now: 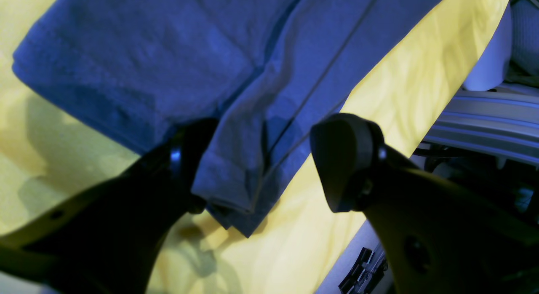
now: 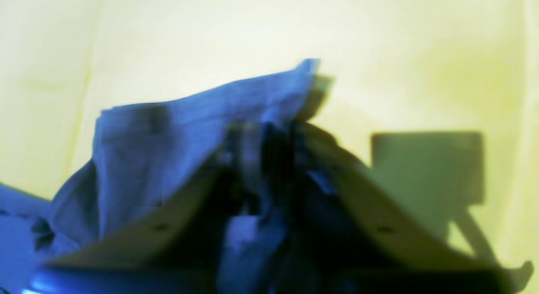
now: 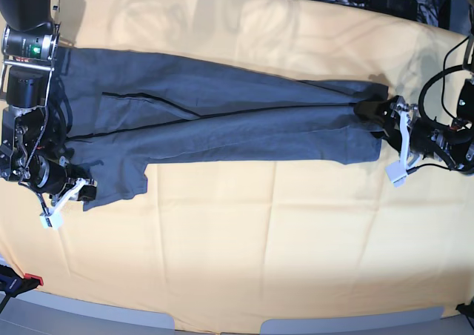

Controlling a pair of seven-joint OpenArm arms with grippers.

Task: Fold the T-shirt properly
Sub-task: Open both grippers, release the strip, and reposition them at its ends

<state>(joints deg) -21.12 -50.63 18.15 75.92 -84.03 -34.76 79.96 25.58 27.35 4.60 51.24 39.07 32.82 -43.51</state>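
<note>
Yellow-orange cloth is covering the whole worktop (image 3: 244, 231), giving the dark garment a plain, flat bed to be folded on. Lying stretched across it between the two arms is the slate-grey T-shirt (image 3: 222, 120), already doubled lengthwise into a long band — a shape that looks meant to keep both ends within reach of one pincer each.

At one end, the right pincer (image 2: 269, 159) is pressing shut on a bunched corner of the T-shirt (image 2: 177, 129), with cloth rising just beyond its tips and hanging beneath them; this grip is probably there to carry that end over in the next fold. In the base view it is sitting by the sleeve end (image 3: 70, 190).

At the other end, the left pincer (image 1: 261, 159) is standing part open, straddling the hem corner of the T-shirt (image 1: 236, 176). One fingertip (image 1: 189, 159) is hanging over the fabric edge, the other (image 1: 343, 159) well clear over the yellow cloth — placed, I judge, to close on that corner so both ends can lift together.
</note>
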